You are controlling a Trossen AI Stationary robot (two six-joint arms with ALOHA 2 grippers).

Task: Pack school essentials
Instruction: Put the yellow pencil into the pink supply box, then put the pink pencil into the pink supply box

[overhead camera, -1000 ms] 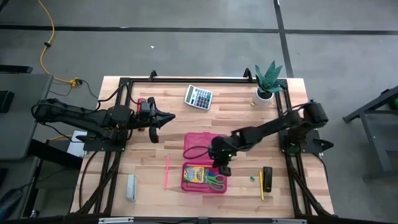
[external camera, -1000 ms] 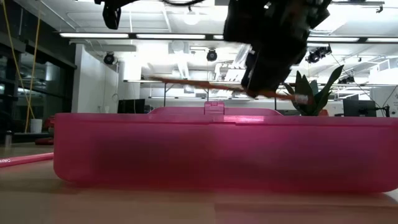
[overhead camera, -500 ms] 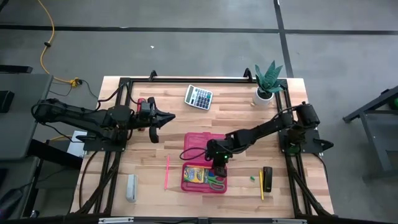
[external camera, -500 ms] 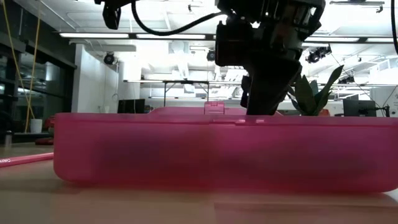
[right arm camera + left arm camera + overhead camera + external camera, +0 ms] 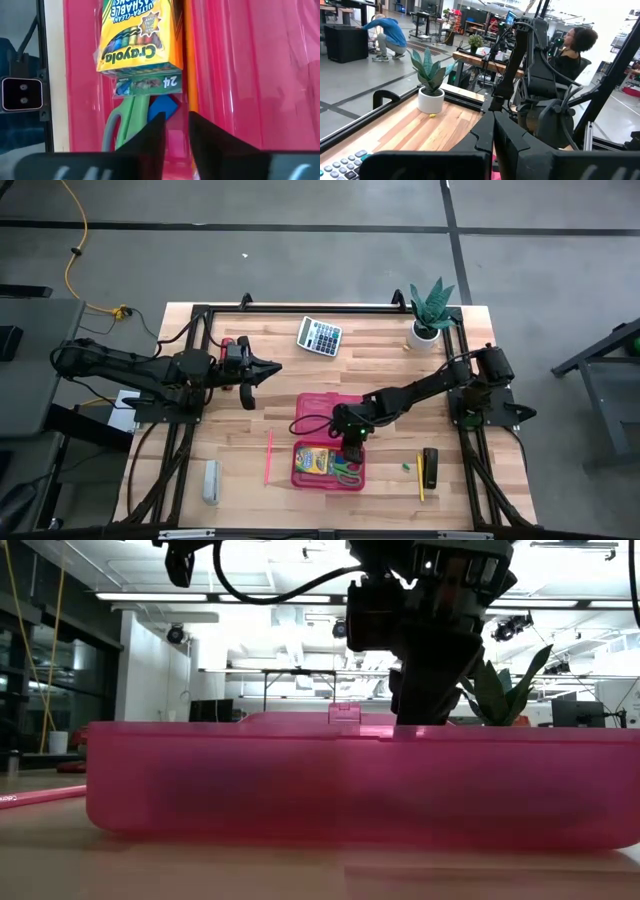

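Reaching in from the right side of the wooden worktop [image 5: 200, 440], the right arm stretches low and leftward, its hand [image 5: 351, 442] dipped into the open pink plastic hinged case [image 5: 305, 408] at the near middle. Its two dark fingers [image 5: 152, 131] stand slightly apart with nothing between them. The left arm lies folded at the far left, its hand [image 5: 262, 368] pressed together and well apart from the case.

The right wrist view looks closely inside the case: a yellow-green cardboard crayon box [image 5: 139, 37] lies flat, green-handled scissors [image 5: 127, 120] and a small blue eraser [image 5: 163, 107] beside it, and a thin orange pencil [image 5: 190, 75] rests along the box's edge. The low view shows just the case's translucent wall (contents blurred behind it).

From above, a thin pink pencil [image 5: 268, 456] lies left of the case; a thin yellow pencil [image 5: 420, 477] and a tiny green eraser [image 5: 406, 466] lie to its right.
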